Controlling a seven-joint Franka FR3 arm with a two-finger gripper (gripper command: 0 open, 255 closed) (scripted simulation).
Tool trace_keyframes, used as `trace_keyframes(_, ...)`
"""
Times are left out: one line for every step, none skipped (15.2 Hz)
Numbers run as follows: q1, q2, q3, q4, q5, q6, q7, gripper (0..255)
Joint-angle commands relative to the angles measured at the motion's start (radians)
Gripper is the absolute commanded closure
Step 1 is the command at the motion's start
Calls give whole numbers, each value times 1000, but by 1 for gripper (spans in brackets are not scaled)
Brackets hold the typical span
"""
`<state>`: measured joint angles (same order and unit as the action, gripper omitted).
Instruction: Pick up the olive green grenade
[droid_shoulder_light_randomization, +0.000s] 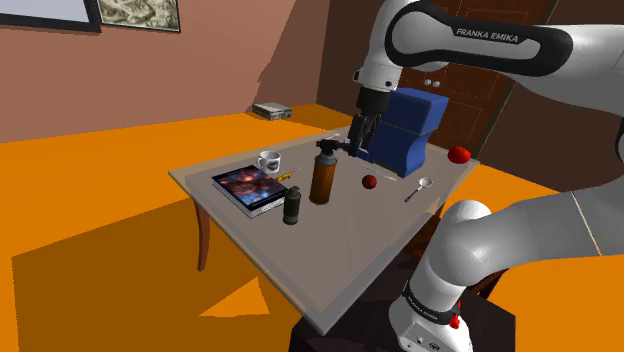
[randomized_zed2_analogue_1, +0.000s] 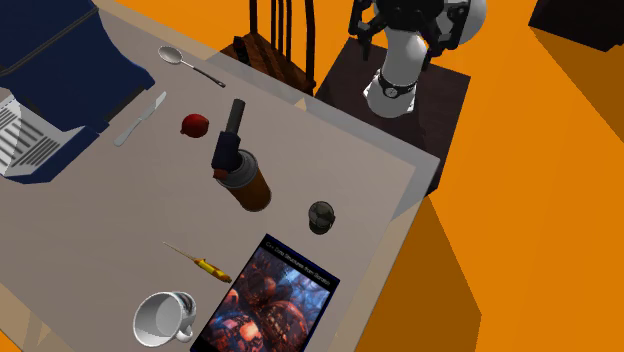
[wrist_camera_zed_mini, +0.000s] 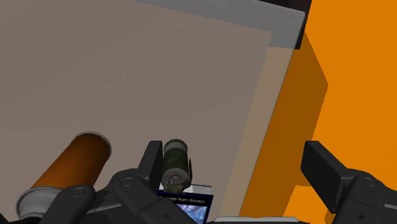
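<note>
Olive-green, stubby and cylindrical: grenade (droid_shoulder_light_randomization: 292, 205) (randomized_zed2_analogue_1: 321, 216) (wrist_camera_zed_mini: 175, 164), standing upright on the pale grey tabletop (droid_shoulder_light_randomization: 330, 255) (randomized_zed2_analogue_1: 120, 210) (wrist_camera_zed_mini: 159, 63), long axis vertical, dark cap on top. Sits near the edge, just beside a glossy book (droid_shoulder_light_randomization: 250, 188) (randomized_zed2_analogue_1: 270, 300) and near a tall brown canister (droid_shoulder_light_randomization: 322, 175) (randomized_zed2_analogue_1: 245, 180) (wrist_camera_zed_mini: 70, 162). Shows in the wrist view between the black fingers (wrist_camera_zed_mini: 151, 159), spread wide apart, close to one, touching neither.

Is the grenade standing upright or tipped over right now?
Upright. The grenade stands on its base beside the book, its long axis vertical in the shoulder view.
</note>
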<state>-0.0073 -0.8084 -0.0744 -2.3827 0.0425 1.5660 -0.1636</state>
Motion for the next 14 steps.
trace_keyframes(0,0,0,0,0,0,0,0)
trace_keyframes(1,25,0,-9,-2,34,-3,0)
trace_keyframes(3,52,0,-17,-4,67,-7,0)
trace_keyframes(4,80,1,-23,-6,101,-10,0)
trace_keyframes(6,109,1,-28,-8,134,-13,0)
trace_keyframes(7,139,1,-32,-10,166,-17,0)
trace_keyframes(8,171,1,-34,-12,199,-20,0)
trace_keyframes(10,203,1,-34,-13,231,-23,0)
trace_keyframes(11,236,1,-33,-15,262,-26,0)
trace_keyframes(12,270,1,-31,-16,293,-29,0)
trace_keyframes(14,305,1,-27,-18,323,-31,0)
trace_keyframes(15,340,1,-22,-19,353,-34,0)
trace_keyframes(16,377,1,-16,-20,382,-36,0)
trace_keyframes(17,413,1,-8,-21,409,-39,0)
